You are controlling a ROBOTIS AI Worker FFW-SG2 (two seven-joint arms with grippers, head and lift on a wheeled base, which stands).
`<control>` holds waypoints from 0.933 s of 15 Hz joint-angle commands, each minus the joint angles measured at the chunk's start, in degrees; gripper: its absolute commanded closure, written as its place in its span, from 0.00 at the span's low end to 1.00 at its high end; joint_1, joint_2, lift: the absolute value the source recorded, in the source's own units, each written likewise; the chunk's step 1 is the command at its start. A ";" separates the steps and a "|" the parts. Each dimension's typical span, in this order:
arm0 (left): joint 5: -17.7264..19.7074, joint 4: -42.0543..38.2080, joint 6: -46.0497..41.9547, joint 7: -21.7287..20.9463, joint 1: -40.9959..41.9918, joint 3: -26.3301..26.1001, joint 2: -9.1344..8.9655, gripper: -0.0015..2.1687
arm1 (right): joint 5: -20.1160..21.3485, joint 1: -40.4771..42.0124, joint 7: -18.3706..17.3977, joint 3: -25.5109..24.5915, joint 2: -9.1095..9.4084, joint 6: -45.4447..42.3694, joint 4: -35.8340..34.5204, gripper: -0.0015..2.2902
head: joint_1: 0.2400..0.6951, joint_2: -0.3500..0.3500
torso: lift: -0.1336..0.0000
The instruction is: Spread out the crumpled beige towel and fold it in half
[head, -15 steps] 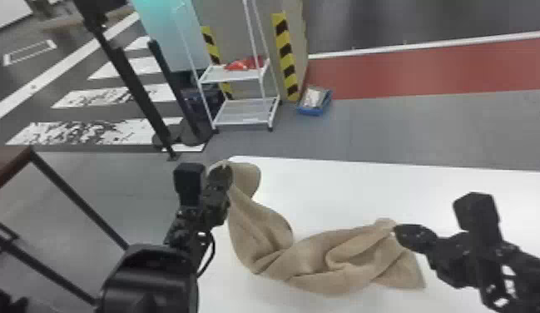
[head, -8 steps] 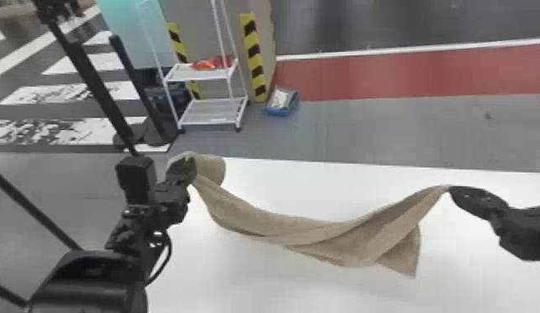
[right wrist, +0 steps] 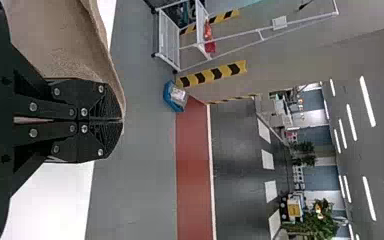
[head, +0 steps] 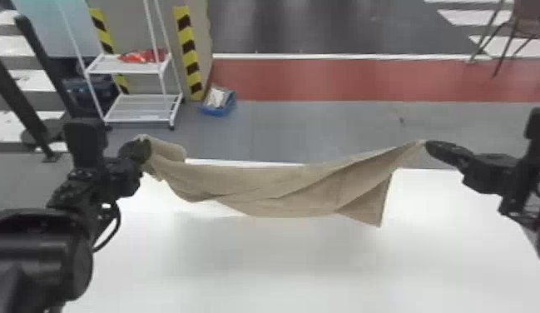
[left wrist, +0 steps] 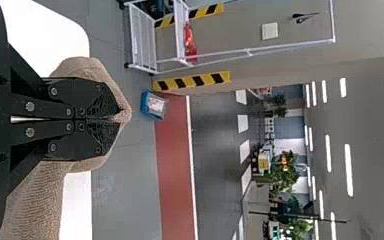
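Over your white table (head: 281,270), your left gripper (head: 145,150) and right gripper (head: 428,145) are each pinched closed on an end of the towel (head: 281,187), which sags in folds between them, while the cart (head: 139,109) stands at far left.

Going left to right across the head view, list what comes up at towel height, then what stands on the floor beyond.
Towel height: left gripper → beige towel → right gripper.
Floor beyond: white shelf rack → blue box → chair.
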 commanded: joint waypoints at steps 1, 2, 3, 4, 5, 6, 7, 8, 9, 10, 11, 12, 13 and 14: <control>1.27 0.07 6.73 -0.09 -2.81 -0.98 -0.06 0.76 | 0.79 -3.28 0.10 -1.35 -1.46 0.01 2.19 0.70 | 1.00 0.48 | 1.00; 1.62 -1.77 9.02 -0.36 -2.64 -1.07 -0.06 0.76 | 0.18 -2.85 1.42 -1.97 -1.82 -1.04 2.10 0.70 | 0.97 0.47 | 1.00; 2.24 -3.71 9.72 -0.97 -1.23 -1.07 -0.14 0.76 | 0.09 -1.61 3.17 -2.50 -1.90 -2.10 1.75 0.70 | 0.95 0.44 | 1.00; 2.76 -4.94 9.54 -1.15 1.32 -0.89 -0.14 0.76 | 0.00 0.32 5.81 -3.73 -1.90 -4.73 1.49 0.70 | 0.94 0.43 | 1.00; 2.85 -5.20 9.19 -1.06 3.78 -0.98 -0.32 0.76 | 0.09 2.60 8.89 -4.69 -1.99 -5.26 1.40 0.70 | 0.95 0.42 | 1.00; 2.68 -4.59 8.66 -0.53 5.71 -1.16 -0.41 0.76 | 0.09 5.68 10.03 -5.31 -1.99 -5.79 0.70 0.70 | 0.97 0.41 | 1.00; 2.41 -3.27 7.43 -0.09 7.73 -1.33 -0.41 0.76 | 0.27 8.93 10.03 -6.10 -1.99 -7.72 0.17 0.70 | 1.00 0.40 | 1.00; 1.53 -1.69 6.03 0.08 9.40 -1.68 -0.41 0.75 | 0.27 11.48 10.64 -6.63 -1.99 -8.25 0.08 0.70 | 1.00 0.39 | 1.00; 0.30 -0.46 4.09 0.26 10.37 -2.03 -0.50 0.69 | 0.09 13.50 11.26 -7.42 -1.99 -8.60 -0.36 0.70 | 1.00 0.39 | 1.00; 0.22 0.16 4.09 0.26 11.42 -2.21 -0.50 0.56 | 0.00 15.96 11.35 -7.86 -1.90 -8.78 -1.32 0.70 | 1.00 0.38 | 1.00; 0.04 0.25 3.92 0.26 12.74 -2.30 -0.41 0.45 | -0.08 18.34 11.70 -8.82 -1.46 -8.60 -2.47 0.70 | 1.00 0.37 | 1.00; -0.93 0.25 4.09 0.43 13.71 -2.21 -0.32 0.39 | -0.35 20.71 11.79 -9.61 -1.11 -8.95 -3.43 0.70 | 1.00 0.36 | 1.00; -1.54 0.42 3.57 0.96 14.85 -1.95 -0.23 0.24 | -1.67 23.35 11.87 -10.58 -1.03 -9.13 -4.05 0.70 | 1.00 0.35 | 1.00; -1.72 0.51 3.39 1.05 15.99 -1.24 -0.06 0.15 | -2.81 25.72 11.87 -11.55 -1.03 -10.36 -3.96 0.70 | 1.00 0.35 | 1.00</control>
